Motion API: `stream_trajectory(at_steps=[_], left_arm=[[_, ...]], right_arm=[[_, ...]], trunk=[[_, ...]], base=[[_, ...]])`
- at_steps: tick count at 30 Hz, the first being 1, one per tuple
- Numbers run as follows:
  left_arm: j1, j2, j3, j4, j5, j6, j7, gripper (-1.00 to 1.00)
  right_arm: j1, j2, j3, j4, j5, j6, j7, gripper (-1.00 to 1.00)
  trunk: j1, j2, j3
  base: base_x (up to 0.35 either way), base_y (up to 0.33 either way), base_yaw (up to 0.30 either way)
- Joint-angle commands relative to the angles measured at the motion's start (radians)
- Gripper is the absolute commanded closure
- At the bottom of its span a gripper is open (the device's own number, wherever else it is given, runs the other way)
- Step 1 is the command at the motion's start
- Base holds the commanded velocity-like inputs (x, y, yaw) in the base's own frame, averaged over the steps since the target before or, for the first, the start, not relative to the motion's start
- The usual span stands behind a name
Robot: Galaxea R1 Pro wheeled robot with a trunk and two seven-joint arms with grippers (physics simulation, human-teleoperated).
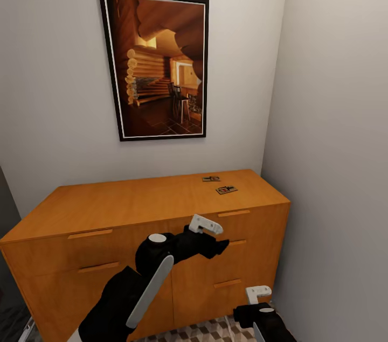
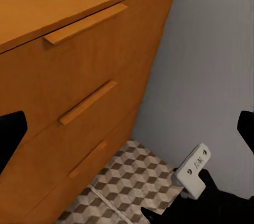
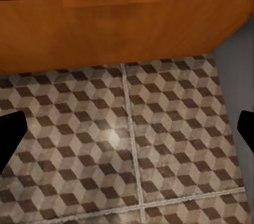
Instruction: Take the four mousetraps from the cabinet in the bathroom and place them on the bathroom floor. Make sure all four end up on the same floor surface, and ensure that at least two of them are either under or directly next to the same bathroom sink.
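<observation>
Two mousetraps lie flat on the right rear part of the cabinet top, close together. The cabinet is orange-brown with bar handles on its drawer fronts. My left gripper hangs open in front of the upper right drawers, below the traps and empty. Its fingertips stand wide apart in the left wrist view. My right gripper is low, open and empty, facing the cube-patterned bathroom floor at the cabinet's foot. The sink is out of view.
A framed picture hangs on the wall above the cabinet. A grey side wall stands tight against the cabinet's right end. My right arm's white wrist bracket shows near the floor by that corner.
</observation>
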Motion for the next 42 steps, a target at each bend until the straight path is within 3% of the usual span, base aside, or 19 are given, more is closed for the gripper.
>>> stream_trajectory(at_steps=[1,5,11,15,20,27,31,33,42], left_arm=[[-0.001,-0.001,0.004,-0.001,-0.006,0.007,-0.005,-1.0],[-0.001,-0.001,0.045,-0.003,-0.008,0.025,-0.004,-1.0],[-0.018,0.006,0.173,-0.003,-0.01,0.045,-0.003,-1.0],[-0.047,0.029,0.25,-0.002,-0.011,0.049,-0.003,-1.0],[-0.06,0.069,0.282,-0.001,-0.01,0.05,-0.003,-1.0],[-0.063,0.105,0.299,-0.002,-0.01,0.048,-0.003,-1.0],[-0.073,0.111,0.333,-0.002,-0.01,0.046,-0.003,-1.0],[-0.081,0.113,0.367,-0.003,-0.009,0.047,-0.003,-1.0],[-0.099,0.129,0.423,-0.003,-0.01,0.049,-0.004,-1.0]], right_arm=[[0.0,-0.004,0.003,-0.001,0.003,0.006,-0.004,-1.0],[0.0,-0.017,-0.002,-0.016,0.003,0.007,-0.005,-1.0],[0.0,-0.026,-0.025,-0.143,0.007,0.029,-0.006,-1.0],[0.0,-0.036,-0.037,-0.31,0.008,0.147,-0.006,-1.0],[0.0,-0.048,-0.093,-0.525,0.007,0.304,-0.003,-1.0],[0.0,-0.065,-0.156,-0.701,0.007,0.436,0.0,-1.0],[-0.004,-0.086,-0.17,-0.768,0.008,0.478,0.0,-1.0],[-0.024,-0.105,-0.175,-0.796,0.009,0.501,0.0,-1.0],[-0.169,-0.133,-0.182,-0.822,0.011,0.584,-0.004,-1.0]], trunk=[[0.0,-0.001,-0.001],[0.0,-0.001,-0.001],[0.0,-0.001,-0.001],[0.0,-0.001,-0.001],[0.0,-0.001,-0.001],[0.0,-0.001,-0.001],[0.0,-0.001,-0.001],[0.0,-0.001,-0.001],[0.0,-0.001,-0.001]], base=[[0.0,0.0,0.0],[0.0,0.0,0.0],[0.0,0.0,0.0],[0.0,0.0,0.0],[0.0,0.0,0.0],[0.0,0.0,0.0],[0.0,0.0,0.0],[0.0,0.0,0.0],[0.0,0.0,0.0]])
